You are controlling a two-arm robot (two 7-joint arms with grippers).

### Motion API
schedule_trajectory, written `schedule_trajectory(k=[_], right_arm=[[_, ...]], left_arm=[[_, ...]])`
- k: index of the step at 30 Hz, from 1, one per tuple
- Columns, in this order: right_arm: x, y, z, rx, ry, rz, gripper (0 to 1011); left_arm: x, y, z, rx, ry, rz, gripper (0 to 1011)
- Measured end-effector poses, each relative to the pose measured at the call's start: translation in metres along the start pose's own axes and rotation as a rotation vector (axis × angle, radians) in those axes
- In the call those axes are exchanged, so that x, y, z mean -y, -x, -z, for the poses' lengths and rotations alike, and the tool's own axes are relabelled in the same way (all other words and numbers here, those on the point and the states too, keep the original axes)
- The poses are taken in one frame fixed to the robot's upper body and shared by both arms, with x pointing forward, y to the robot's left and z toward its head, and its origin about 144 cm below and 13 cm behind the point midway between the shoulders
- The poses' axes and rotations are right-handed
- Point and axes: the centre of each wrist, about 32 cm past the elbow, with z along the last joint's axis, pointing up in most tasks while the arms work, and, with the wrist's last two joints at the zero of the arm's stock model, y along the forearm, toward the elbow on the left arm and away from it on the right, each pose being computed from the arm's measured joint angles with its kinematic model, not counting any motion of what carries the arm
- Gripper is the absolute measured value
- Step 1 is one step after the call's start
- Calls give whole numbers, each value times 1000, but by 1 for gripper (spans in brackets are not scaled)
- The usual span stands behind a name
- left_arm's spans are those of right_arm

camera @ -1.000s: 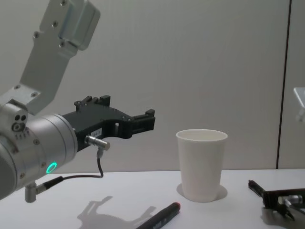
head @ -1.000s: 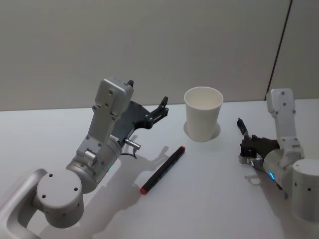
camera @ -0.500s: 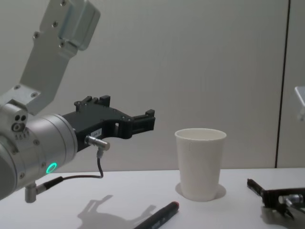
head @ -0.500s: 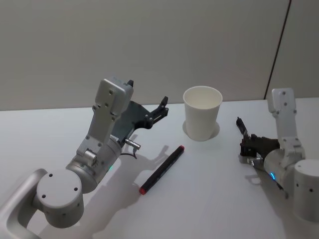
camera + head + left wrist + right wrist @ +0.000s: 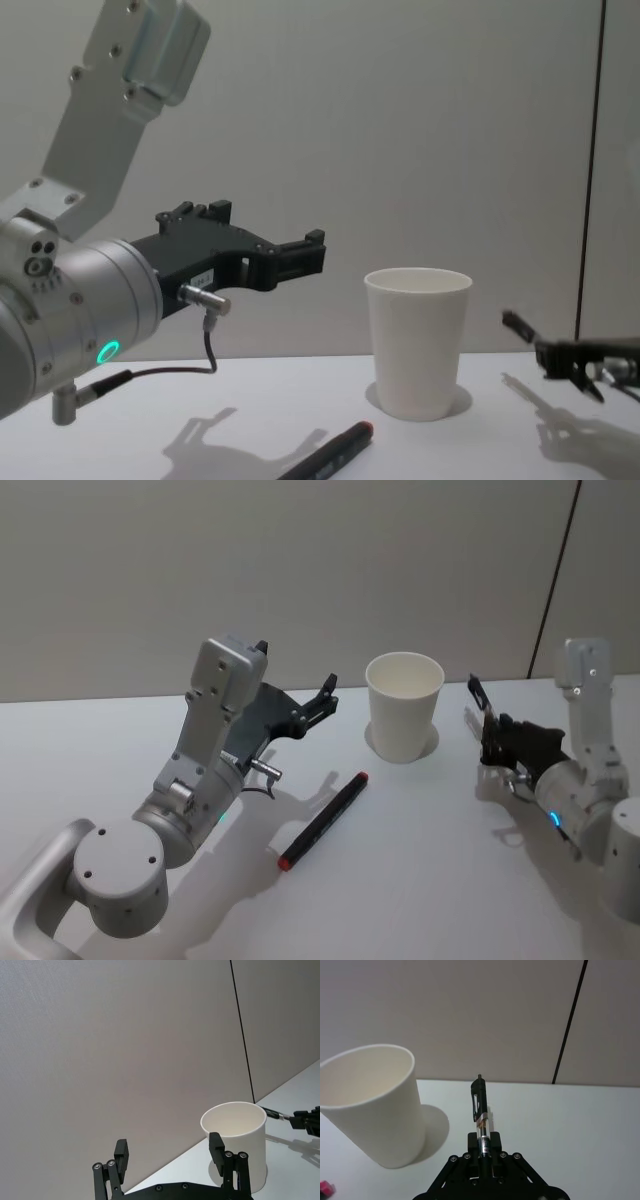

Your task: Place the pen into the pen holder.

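Head view: right claw [image 5: 491,742] is clamped on the pen [image 5: 478,702], held off the counter [image 5: 420,880] at 3 o'clock of the pen holder [image 5: 403,725], near it but apart. Pen points up and away from the robot. Left claw [image 5: 325,698] hangs spread and holding nothing at 9 o'clock of the pen holder, raised off the counter. A black marker [image 5: 322,820] with red ends lies flat at 7 o'clock of the pen holder, untouched. Left wrist view: left claw [image 5: 169,1147] has its jaws wide apart with nothing between them; the pen holder [image 5: 240,1155] is upright beyond it and its visible inside looks empty; right claw [image 5: 302,1121] is beside the pen holder with the pen tip [image 5: 272,1112] short of the rim. Right wrist view: pen [image 5: 479,1105] is pinched at its lower barrel in the right claw [image 5: 482,1146], sticking straight out from it, with the pen holder [image 5: 375,1115] just off to one side, not touching. Chest view: pen [image 5: 520,325] is tilted, its tip below rim height of the pen holder [image 5: 415,345] and at 3 o'clock of it; right claw [image 5: 550,358] casts a shadow on the counter underneath, so it is airborne. Left claw [image 5: 312,252] sits higher, at 10 o'clock of the pen holder. My read on status: grasp and pickup are done, and the approach has barely begun. Left to do: get the pen above the rim, centre it over the mouth, tip it downward, release. Nothing is in the pen holder yet, as far as I can tell.
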Motion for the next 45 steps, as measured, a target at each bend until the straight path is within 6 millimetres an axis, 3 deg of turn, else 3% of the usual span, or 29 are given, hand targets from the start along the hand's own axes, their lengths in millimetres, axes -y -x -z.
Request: schedule_trajectory(k=[31,45], right_arm=[[8,-20,-14,46,-461,-154,134],[-4,-19,-14,120,-553,-194,134]], left_arm=[[0,0,0,0,0,0,1001],[0,0,0,0,0,0,1002]])
